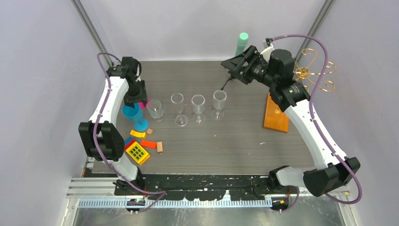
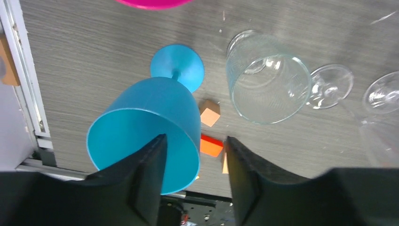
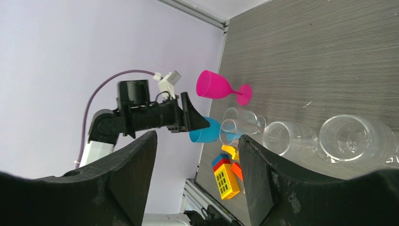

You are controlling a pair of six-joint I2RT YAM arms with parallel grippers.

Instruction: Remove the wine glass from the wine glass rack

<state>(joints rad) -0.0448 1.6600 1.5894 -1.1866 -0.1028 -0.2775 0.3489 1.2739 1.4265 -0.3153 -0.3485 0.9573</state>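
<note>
toy blocks (image 1: 137, 151): lower left of the top view, nearest the arm bases, loose on the table (image 1: 226, 146); no part in the job.
left gripper (image 2: 196, 139): spread, one finger over the bowl's mouth, the other outside with a clear gap to the wall; pinching nothing.
blue wine glass (image 2: 141, 127): upright on its foot, left of centre in the top view, rim wall between the left fingers. Probably the glass of the task, off the stand and standing unaided, so no hold needed.
clear glasses (image 1: 198, 108): four in a row across the middle of the top view, upright, apart from one another; the leftmost just beside the blue wine glass.
pink glass (image 3: 216, 87): just beyond the blue one, mostly hidden under the left wrist from above.
wine glass rack (image 1: 276, 117): wooden base at centre right, gold spirals at upper right, partly behind the right arm; no glass seen on the visible spirals. Well apart from the left gripper, across the table.
right gripper (image 3: 196, 136): spread wide, empty, in the air at upper centre of the top view, turned away from the wine glass rack; probably parked out of the way.
mint-green cylinder (image 1: 243, 43): farthest, top centre, just behind the right gripper.
</note>
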